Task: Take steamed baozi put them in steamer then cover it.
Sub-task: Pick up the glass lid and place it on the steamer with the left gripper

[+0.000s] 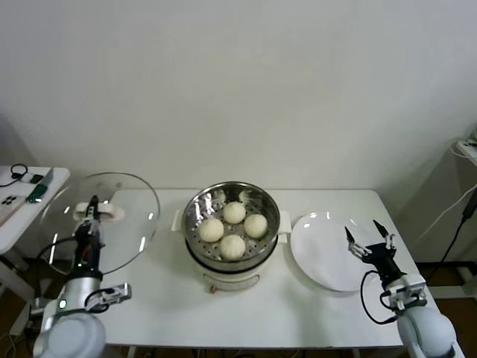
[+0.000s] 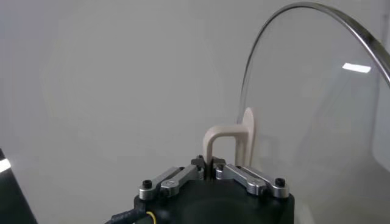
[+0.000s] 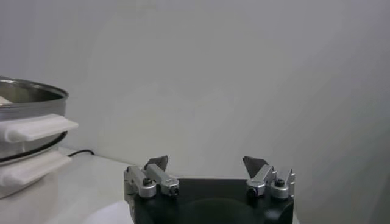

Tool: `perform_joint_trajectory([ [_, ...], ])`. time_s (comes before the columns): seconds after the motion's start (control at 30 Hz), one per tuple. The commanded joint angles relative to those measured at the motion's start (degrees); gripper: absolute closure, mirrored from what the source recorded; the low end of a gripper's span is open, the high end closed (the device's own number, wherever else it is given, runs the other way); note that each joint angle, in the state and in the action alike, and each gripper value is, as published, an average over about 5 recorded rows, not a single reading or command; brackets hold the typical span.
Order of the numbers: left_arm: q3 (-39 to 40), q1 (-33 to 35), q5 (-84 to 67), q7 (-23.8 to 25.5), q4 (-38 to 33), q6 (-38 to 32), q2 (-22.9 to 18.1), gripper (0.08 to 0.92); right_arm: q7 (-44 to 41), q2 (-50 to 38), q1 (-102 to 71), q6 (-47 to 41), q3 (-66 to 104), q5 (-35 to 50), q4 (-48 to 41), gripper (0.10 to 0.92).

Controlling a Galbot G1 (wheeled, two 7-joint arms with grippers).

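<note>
Four baozi (image 1: 233, 226) sit together on the perforated tray inside the uncovered steamer (image 1: 199, 207) at the middle of the table (image 1: 164, 298). To its left, the left gripper (image 1: 92, 211) holds the glass lid (image 1: 127, 224) up on edge, fingers clamped on its white handle (image 2: 222, 141). The right gripper (image 1: 369, 239) hangs over the plate (image 1: 320, 253) beside the steamer, fingers spread apart and holding nothing.

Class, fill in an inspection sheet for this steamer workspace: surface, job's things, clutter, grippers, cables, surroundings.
Surface: white table.
Job's things: four baozi in the steamer; glass lid lifted off, left of it.
Clutter: empty white plate right of the steamer.
Grippers: left gripper shut on the lid's handle; right gripper open above the plate.
Cables: black cable by the steamer.
Surroundings: side table with small devices, plain wall.
</note>
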Motion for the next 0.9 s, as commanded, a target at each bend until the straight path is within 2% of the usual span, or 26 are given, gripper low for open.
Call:
perform_joint_trajectory([
  [0.03, 18.4, -16.0, 2.4, 8.8, -0.8, 10.7, 0.3, 0.856, 0.3, 2.4, 2.1, 0.0, -2.5, -2.7, -1.4, 0.203],
  [0.23, 25.1, -23.4, 9.2, 15.2, 2.4, 12.6, -7.8, 0.856, 0.3, 3.6, 3.4, 0.2, -3.0, -4.0, -3.0, 0.203],
  [0.53, 31.5, -25.3, 19.5, 22.1, 4.7, 12.4, -16.4, 0.856, 0.5, 2.9, 5.9, -0.5, -3.6, -4.6, -4.8, 0.203],
  [0.9, 36.0, -28.3, 23.7, 24.2, 10.4, 12.4, -25.3, 0.856, 0.7, 2.5, 5.9, -0.4, -3.4, -5.2, -5.7, 0.203],
])
